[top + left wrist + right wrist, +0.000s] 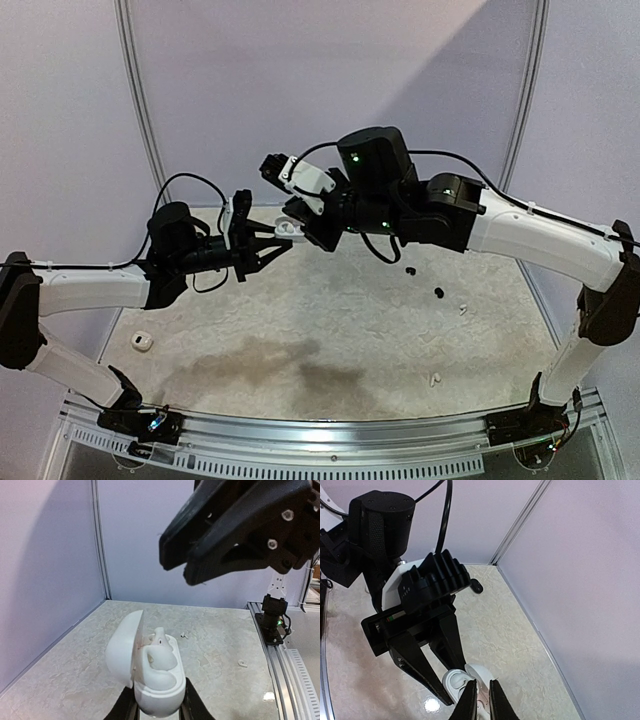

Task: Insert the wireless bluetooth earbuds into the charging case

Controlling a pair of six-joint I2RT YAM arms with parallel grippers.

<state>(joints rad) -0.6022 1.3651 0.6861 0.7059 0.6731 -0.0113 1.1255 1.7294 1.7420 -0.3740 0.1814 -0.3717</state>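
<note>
Firstly, table [330, 330]: flat, pale, mottled stone-look top.
Left gripper [285, 238]: black, clamped on the case's base, raised above the table.
Right gripper [482, 685]: black, jaws narrowly parted, nothing seen between them.
Charging case [155, 680]: glossy white pebble, lid up; white earbud [159, 639] seated inside.
Black earbuds [438, 293]: two, roundish, loose on the table.

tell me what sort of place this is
Probably a robot lab booth: plain lilac wall panels enclose a stone-look table, and a left arm and right arm are mounted on a metal rail at its near edge.
</note>
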